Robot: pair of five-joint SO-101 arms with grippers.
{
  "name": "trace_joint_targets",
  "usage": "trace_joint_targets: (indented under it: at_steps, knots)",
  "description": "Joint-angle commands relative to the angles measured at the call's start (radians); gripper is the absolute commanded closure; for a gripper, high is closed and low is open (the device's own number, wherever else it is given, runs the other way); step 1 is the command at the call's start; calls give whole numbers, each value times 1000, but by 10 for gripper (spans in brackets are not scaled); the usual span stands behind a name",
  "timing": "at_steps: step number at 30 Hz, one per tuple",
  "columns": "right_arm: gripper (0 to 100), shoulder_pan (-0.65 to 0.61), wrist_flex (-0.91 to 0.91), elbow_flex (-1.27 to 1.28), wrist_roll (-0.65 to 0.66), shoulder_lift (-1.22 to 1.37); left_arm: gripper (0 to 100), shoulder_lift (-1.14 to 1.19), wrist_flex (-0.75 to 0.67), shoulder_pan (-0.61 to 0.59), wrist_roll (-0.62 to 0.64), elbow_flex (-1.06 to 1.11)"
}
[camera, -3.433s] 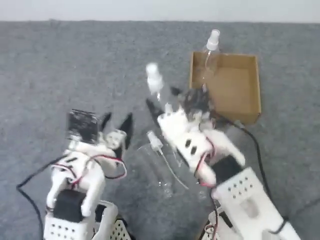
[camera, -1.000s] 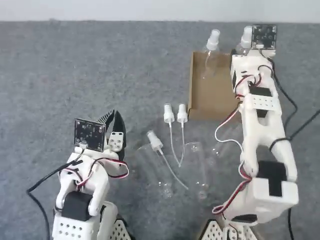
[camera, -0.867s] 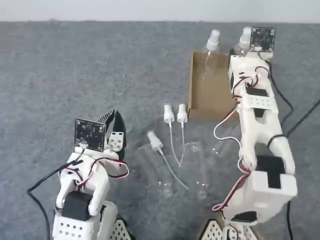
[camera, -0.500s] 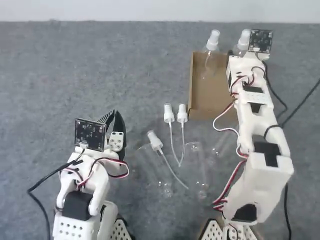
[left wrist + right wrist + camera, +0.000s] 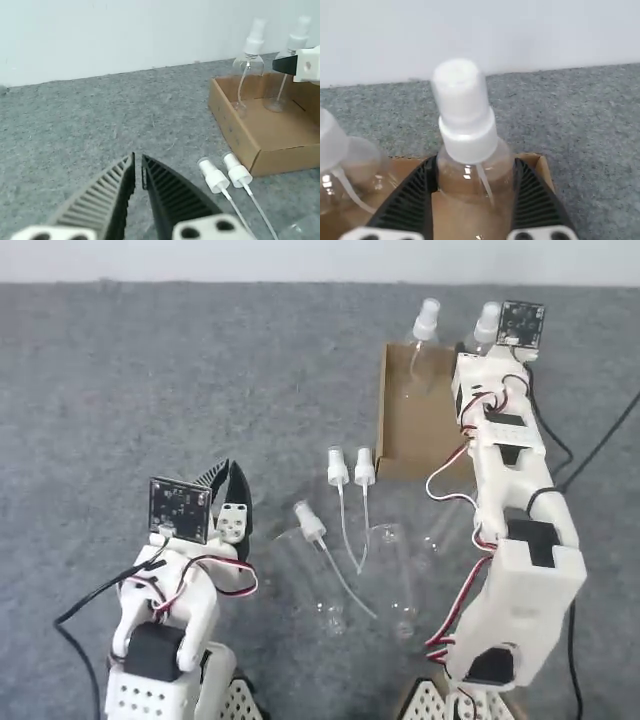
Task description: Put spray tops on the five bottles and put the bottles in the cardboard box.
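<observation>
**Second bottle arrives at the box**

A few seconds ago the right arm held the second bottle (image 5: 467, 150) low over the counter (image 5: 150, 370), near the loose tops. Now this arm is stretched out over the box (image 5: 420, 430), and the bottle stands upright at the far corner, just beside the first bottle (image 5: 424, 330). In the last second the arm only shifted a little.

The right tool (image 5: 472, 180) pinches the bottle at its shoulder, under the white top. I judge that it has only to let go, and two of five will be done.

The left tool (image 5: 138, 172) has not moved. Its fingers are pressed almost together, with nothing between them.

Three spray tops (image 5: 338, 468) and the empty bottles (image 5: 395, 580) lie on the counter between the arms.
</observation>
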Motion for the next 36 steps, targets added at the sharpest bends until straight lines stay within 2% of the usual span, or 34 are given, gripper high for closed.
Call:
trace_joint_targets:
  at_steps: [1, 7, 14, 17, 29, 36]
  knots:
    - [991, 2, -18, -64, -3, -13, 988, 5, -26, 2, -2, -7]
    - [976, -5, -18, -63, -3, -15, 988, 5, -25, 2, -2, -5]
    - [775, -33, 39, -63, -3, -16, 988, 5, -26, 3, -2, 1]
    - [728, -36, 38, -63, -3, -16, 988, 5, -26, 3, -2, 2]
    - [714, -30, 44, -104, -3, -22, 988, 5, -26, 3, -2, 2]
    - [713, -31, 268, -215, -3, -159, 988, 5, -26, 3, -2, 2]
